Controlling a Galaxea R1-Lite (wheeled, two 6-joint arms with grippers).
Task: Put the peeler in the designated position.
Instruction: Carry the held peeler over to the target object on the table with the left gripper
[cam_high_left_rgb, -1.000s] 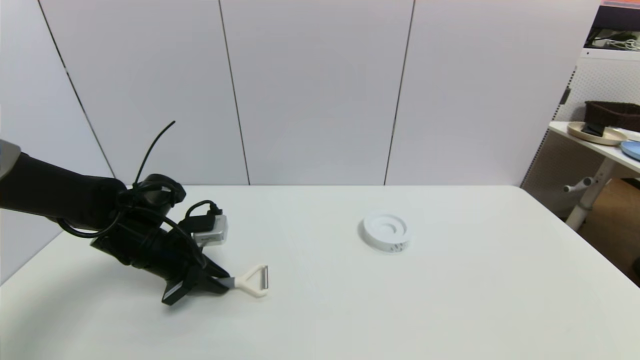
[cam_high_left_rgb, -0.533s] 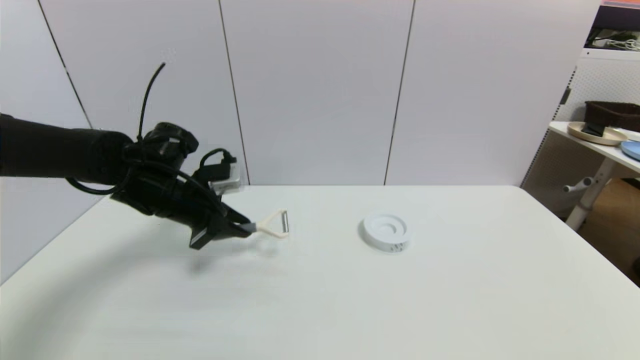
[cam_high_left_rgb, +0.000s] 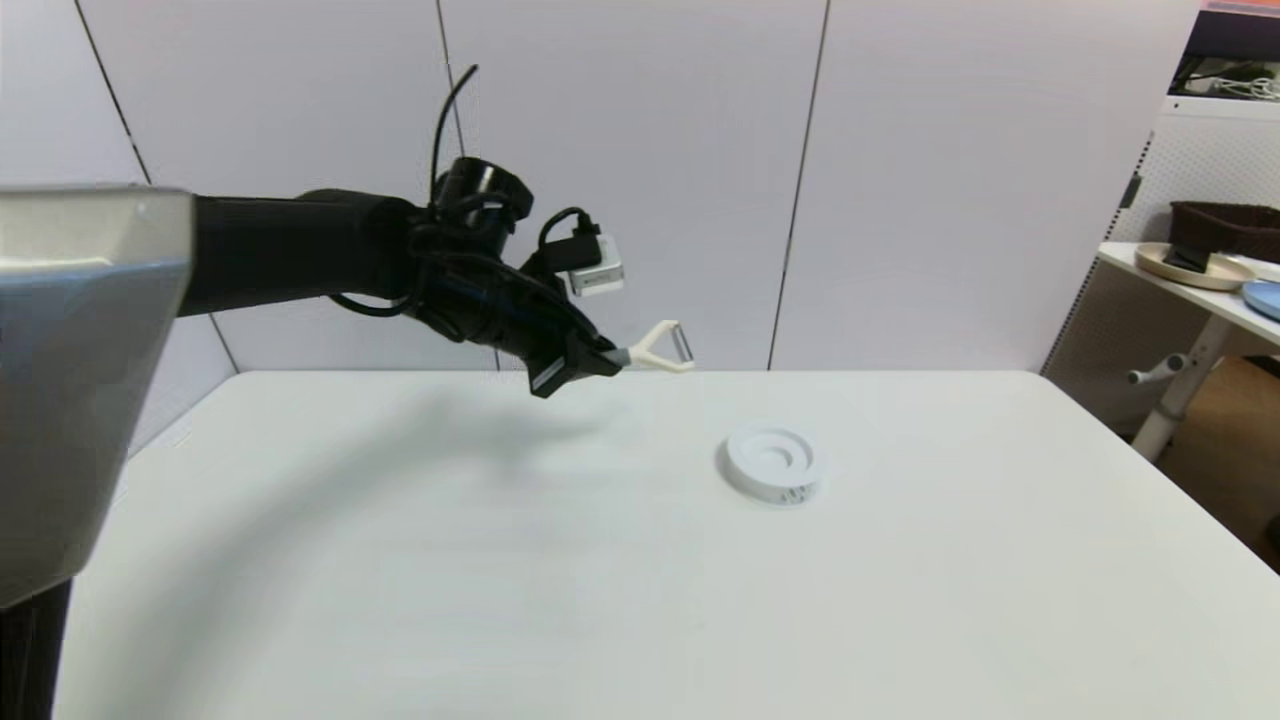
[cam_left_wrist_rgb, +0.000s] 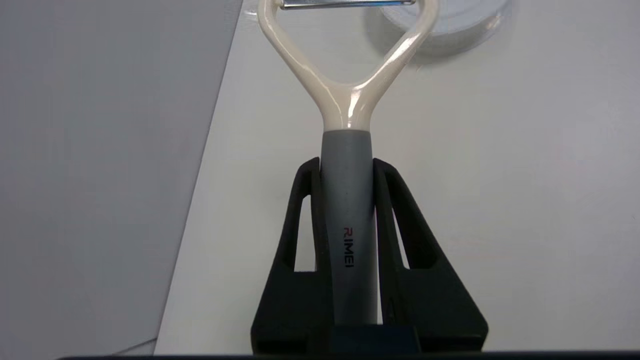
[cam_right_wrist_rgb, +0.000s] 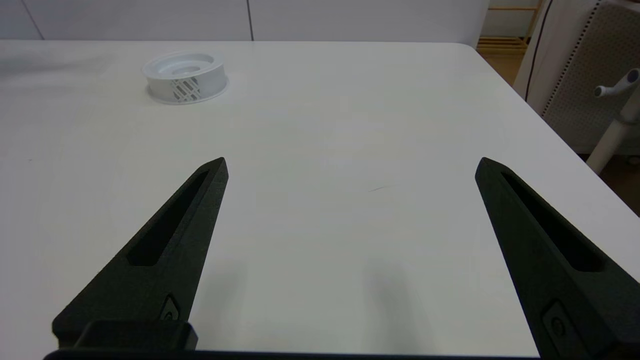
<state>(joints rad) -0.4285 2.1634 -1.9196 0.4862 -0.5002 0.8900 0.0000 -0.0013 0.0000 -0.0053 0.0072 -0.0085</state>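
My left gripper (cam_high_left_rgb: 606, 362) (cam_left_wrist_rgb: 347, 167) is shut on the dark grey handle of the peeler (cam_high_left_rgb: 660, 350) (cam_left_wrist_rgb: 347, 150) and holds it high in the air over the far left-middle of the table. Its cream forked head and metal blade point right, toward the white round disc (cam_high_left_rgb: 772, 463) (cam_left_wrist_rgb: 450, 25) (cam_right_wrist_rgb: 185, 76), which sits on the table lower and to the right of the peeler. My right gripper (cam_right_wrist_rgb: 350, 167) is open, low over the table's near right, with nothing between its fingers; it is out of the head view.
The white table (cam_high_left_rgb: 640, 600) ends at a wall behind. A side table (cam_high_left_rgb: 1190, 290) with plates and a dark basket stands off to the far right, beyond the table's right edge.
My left arm has lifted the peeler up off the table and carried it right and toward the far side, closer to the white disc. The disc has not moved.
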